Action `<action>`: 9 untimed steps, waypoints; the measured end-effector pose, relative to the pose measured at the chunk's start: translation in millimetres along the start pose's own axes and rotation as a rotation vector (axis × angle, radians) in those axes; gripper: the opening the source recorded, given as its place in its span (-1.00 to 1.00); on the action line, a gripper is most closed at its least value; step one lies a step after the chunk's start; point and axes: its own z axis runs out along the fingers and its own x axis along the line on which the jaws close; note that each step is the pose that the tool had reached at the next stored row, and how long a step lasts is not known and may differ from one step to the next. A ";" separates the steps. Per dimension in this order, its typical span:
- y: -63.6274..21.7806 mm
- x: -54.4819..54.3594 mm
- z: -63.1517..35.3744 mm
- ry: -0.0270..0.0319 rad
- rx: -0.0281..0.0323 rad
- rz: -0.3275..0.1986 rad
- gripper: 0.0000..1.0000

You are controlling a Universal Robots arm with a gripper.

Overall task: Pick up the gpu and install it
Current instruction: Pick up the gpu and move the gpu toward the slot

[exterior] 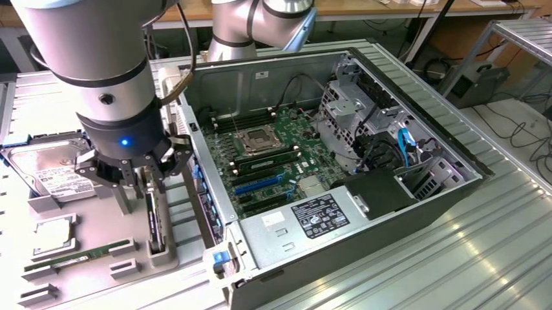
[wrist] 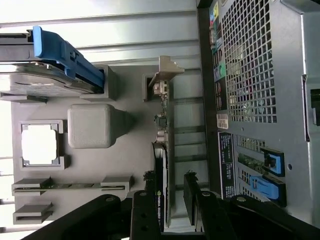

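Lower left of the exterior view: end effector (exterior: 138,187) directly over the upright gpu (exterior: 156,223) — fingers parted, astride its long edge.

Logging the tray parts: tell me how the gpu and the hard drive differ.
The gpu stands on edge in its holder; the hard drive lies flat. The gpu is thin and dark; the hard drive is boxy, silver, white-labelled. Both sit on the grey tray.

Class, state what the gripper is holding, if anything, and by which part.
Nothing looks gripped: the fingers straddle the upper edge of the gpu, toward the end away from its bracket, with a gap showing beside one finger.
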 end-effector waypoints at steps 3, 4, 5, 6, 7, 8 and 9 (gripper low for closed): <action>-0.3 0.4 6.4 0.0000 0.0000 0.000 -0.28; -0.4 0.5 7.9 0.0000 0.0000 0.000 -0.28; -0.5 0.6 9.9 -0.0001 -0.0001 0.000 -0.28; -0.5 0.7 11.3 0.0000 0.0000 0.000 -0.28; -0.6 0.8 13.0 0.0000 0.0001 0.000 -0.28; -0.6 0.9 14.4 0.0000 0.0000 0.000 -0.28; -0.7 1.1 15.8 0.0000 0.0000 0.000 -0.28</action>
